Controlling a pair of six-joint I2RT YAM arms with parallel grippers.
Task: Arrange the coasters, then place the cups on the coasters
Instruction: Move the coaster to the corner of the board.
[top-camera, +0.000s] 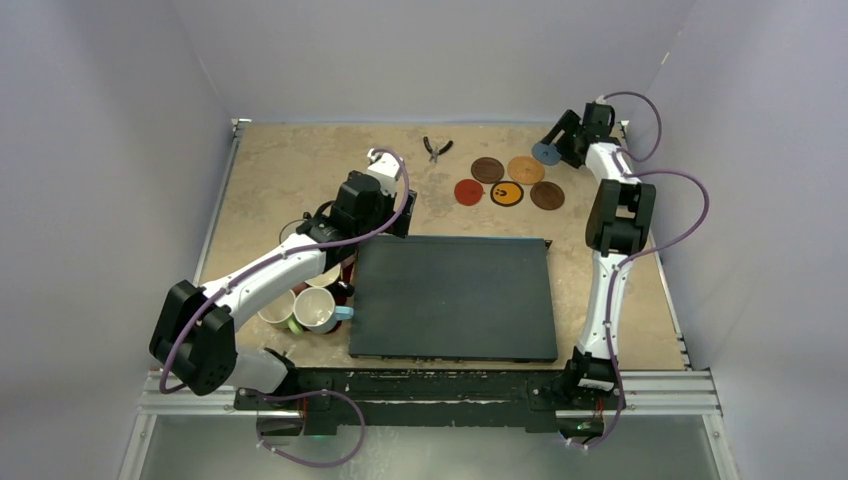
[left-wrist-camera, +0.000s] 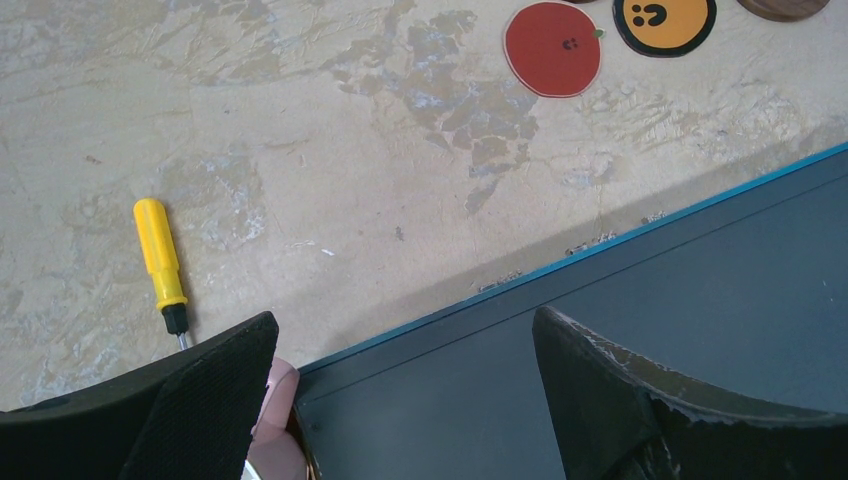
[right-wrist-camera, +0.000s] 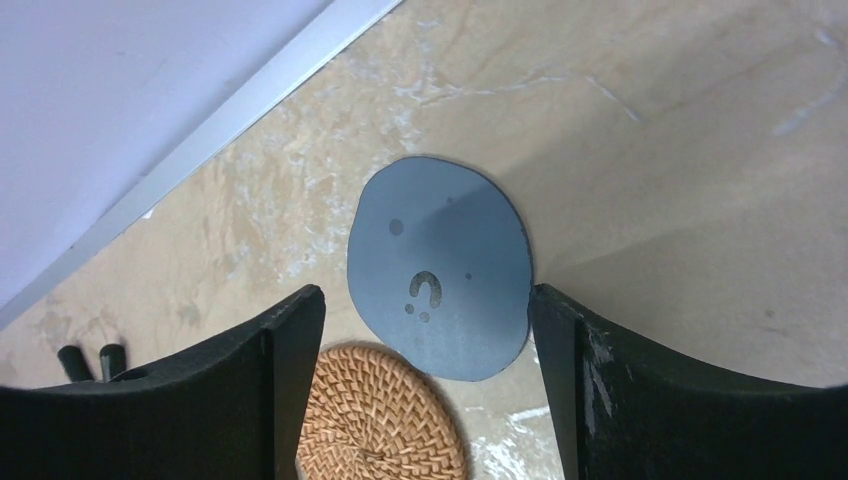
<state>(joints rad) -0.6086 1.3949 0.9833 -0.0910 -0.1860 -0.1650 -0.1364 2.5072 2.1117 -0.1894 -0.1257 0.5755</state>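
Tabletop (top-camera: 290, 170) lies open left of the coasters (top-camera: 507, 193), bar the pliers (top-camera: 436, 148) and a screwdriver; cups (top-camera: 318, 310) crowd the black mat's (top-camera: 455, 295) left edge.

Table (top-camera: 300, 180): beige top, mottled, worn in patches. Plain pale lilac-grey panels enclose it: back wall (top-camera: 430, 50), left wall (top-camera: 90, 150), right wall (top-camera: 770, 200). Metal rail (top-camera: 680, 385) along near edge. Lighting even, seemingly from overhead.
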